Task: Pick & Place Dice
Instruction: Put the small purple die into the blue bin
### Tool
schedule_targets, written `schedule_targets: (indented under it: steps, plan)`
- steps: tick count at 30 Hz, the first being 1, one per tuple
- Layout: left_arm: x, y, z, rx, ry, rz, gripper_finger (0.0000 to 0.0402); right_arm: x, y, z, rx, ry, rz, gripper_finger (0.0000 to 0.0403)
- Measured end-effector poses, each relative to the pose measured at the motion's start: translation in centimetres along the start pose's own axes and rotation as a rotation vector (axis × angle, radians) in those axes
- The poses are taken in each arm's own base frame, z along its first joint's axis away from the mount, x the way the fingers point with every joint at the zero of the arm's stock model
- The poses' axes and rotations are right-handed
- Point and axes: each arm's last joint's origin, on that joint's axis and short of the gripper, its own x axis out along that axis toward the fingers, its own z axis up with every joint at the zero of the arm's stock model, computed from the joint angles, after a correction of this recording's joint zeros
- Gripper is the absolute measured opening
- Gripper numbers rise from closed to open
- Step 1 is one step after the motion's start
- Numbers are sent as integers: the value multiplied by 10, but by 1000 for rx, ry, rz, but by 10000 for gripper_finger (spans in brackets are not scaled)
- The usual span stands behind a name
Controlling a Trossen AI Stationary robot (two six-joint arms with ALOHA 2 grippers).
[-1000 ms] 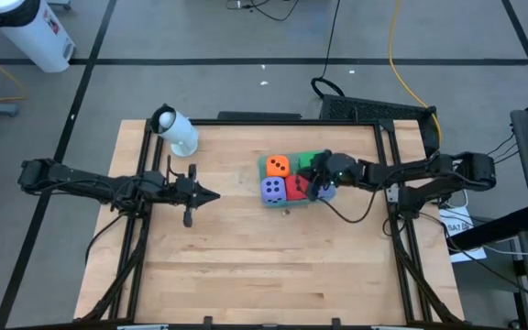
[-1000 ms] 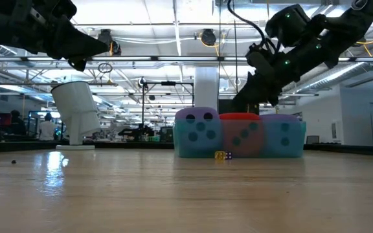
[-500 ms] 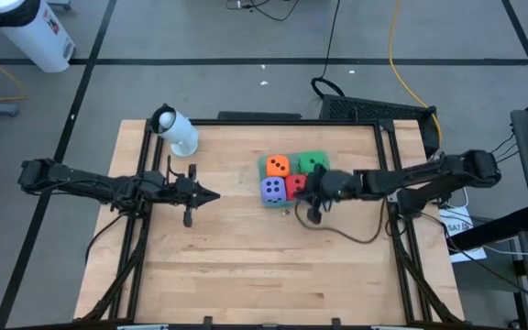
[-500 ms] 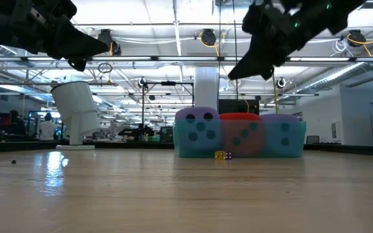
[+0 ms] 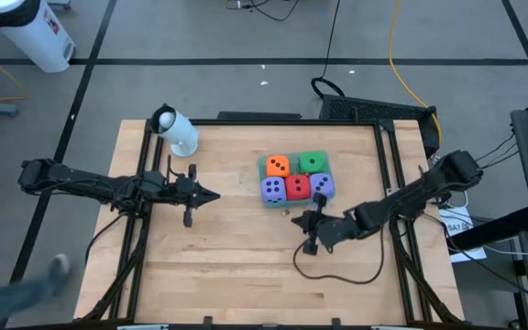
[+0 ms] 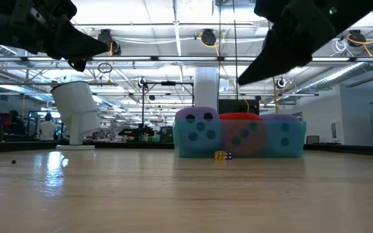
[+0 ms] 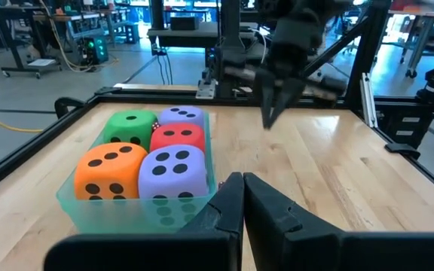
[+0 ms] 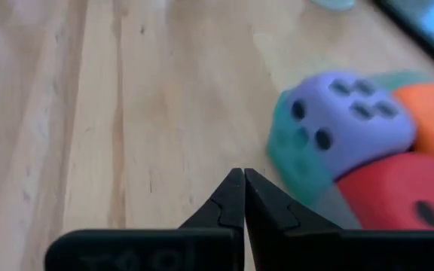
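All 5 soft foam dice with black pips now sit in the translucent green plastic tray (image 5: 263, 166) at the table's middle: the orange die (image 5: 278, 166) and the green die (image 5: 313, 163) at the back, a purple die (image 5: 271, 189), the red die (image 5: 297, 187) and the second purple die (image 5: 321, 186) in front. A second ago the right gripper (image 5: 308, 235) was over that last corner; it has since pulled away and hangs over bare wood near the tray, its fingers pressed together and empty. This suggests the final placement is done. The left gripper (image 5: 191, 194) waits well apart, also closed on nothing. 2 tiny dice (image 6: 223, 155) lie just before the tray.
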Motion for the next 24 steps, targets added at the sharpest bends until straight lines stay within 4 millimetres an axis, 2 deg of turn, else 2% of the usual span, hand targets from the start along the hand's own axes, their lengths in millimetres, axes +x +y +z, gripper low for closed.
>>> schedule_targets:
  steps: [6, 14, 18, 24]
  plan:
    - [0, 0, 0, 0, -1, 0, 21, 25, 5, -17, -29, 82, 36, 0]
    - [0, 0, -1, -15, 6, 0, 21, 44, 7, -24, -54, 48, -30, 6]
    - [0, 0, -1, -20, 14, 0, 21, 47, 9, -27, -36, 50, -25, 42]
    - [0, 0, -1, -50, 6, 0, 21, 47, 9, -29, 103, 60, -29, 112]
